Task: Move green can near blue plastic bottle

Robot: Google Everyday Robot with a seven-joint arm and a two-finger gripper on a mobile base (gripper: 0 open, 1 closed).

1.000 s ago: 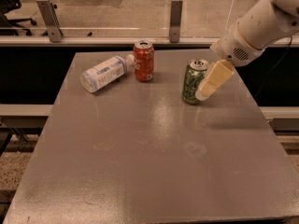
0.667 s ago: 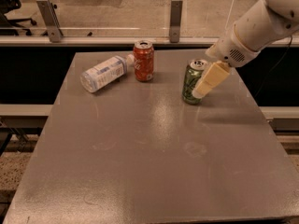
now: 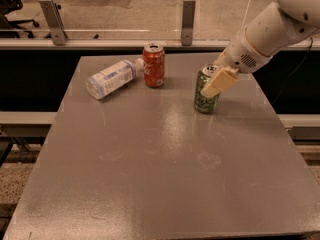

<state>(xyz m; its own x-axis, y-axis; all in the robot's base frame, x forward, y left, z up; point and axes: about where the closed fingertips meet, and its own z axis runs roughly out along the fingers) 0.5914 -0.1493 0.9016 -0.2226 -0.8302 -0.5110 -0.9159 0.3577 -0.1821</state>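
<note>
On the desk (image 3: 150, 184) the bottle (image 3: 111, 78) lies on its side far left, cap touching the upright red can (image 3: 154, 65). Well right stands the green can (image 3: 204, 98), pale swirls, silver top. The claw (image 3: 214, 84) sits against its upper right side; grip or not, I cannot tell

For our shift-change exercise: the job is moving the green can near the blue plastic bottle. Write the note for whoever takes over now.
The gripper is at the green can, on its upper half, right rear of the table.
The bottle lies on its side, left rear; a red can stands beside its cap end.
Done: approach only; can and bottle are far apart.
Left: bring the can beside the bottle.
</note>
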